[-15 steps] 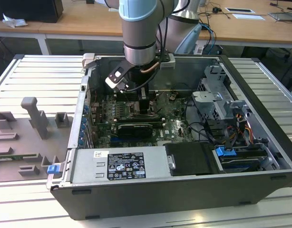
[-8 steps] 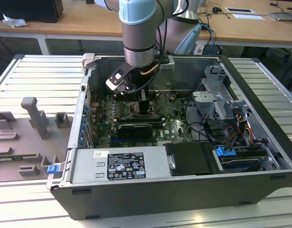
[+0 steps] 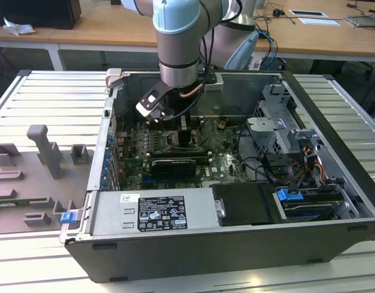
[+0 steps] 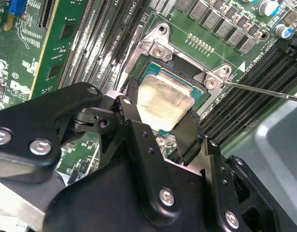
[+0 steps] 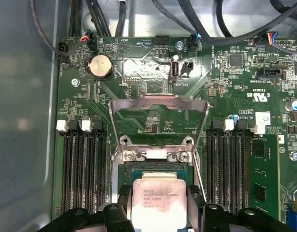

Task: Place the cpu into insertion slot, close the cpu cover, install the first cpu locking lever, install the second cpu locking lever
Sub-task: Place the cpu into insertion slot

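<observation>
Tool (image 4: 160, 116): clenched on the cpu, with a black finger (image 4: 189, 135) pressed to each of two opposite edges; in the exterior view it reaches down inside the open computer case (image 3: 334, 122).
Cpu (image 4: 165, 101): silvery square held flat between the fingertips, directly over the insertion slot; I cannot tell whether it is fully seated.
Insertion slot (image 4: 187, 66): right beneath the tool, its dark rim showing just past the chip's far edge.
Cpu cover (image 5: 159, 100): metal frame standing raised just beyond the fingertips, hinged at the slot's far side, not closed.
Locking lever (image 4: 264, 90): thin metal rod off to one side of the tool, running from a slot corner out over the memory slots (image 5: 83, 169).
Worktop (image 3: 41, 91): ribbed metal surface carrying the case, well below the arm.
</observation>
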Controlling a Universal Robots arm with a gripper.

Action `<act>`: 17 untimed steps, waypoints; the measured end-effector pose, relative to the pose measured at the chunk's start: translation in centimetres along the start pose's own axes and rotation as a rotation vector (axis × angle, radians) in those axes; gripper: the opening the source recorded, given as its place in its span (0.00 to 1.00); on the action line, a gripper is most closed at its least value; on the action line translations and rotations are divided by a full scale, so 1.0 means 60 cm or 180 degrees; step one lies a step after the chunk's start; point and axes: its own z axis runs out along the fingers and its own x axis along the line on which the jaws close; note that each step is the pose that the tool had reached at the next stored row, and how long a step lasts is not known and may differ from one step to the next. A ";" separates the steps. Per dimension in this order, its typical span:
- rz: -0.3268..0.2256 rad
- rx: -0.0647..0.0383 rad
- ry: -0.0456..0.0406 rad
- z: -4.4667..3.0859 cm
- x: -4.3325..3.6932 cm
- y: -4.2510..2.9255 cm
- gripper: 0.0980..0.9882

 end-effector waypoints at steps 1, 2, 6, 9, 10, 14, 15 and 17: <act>0.0000 0.0001 0.0000 0.001 0.000 0.000 0.50; 0.0000 0.0002 0.0000 0.002 0.001 0.000 0.50; 0.0002 0.0003 0.0000 0.004 0.002 0.001 0.50; 0.0005 0.0005 -0.0001 0.005 0.002 0.002 0.50; 0.0005 0.0005 -0.0001 0.005 0.002 0.002 0.50; 0.0006 0.0004 -0.0001 0.005 0.002 0.002 0.50; 0.0006 0.0004 -0.0001 0.005 0.002 0.002 0.50; 0.0008 0.0004 0.0001 0.005 0.002 0.002 0.58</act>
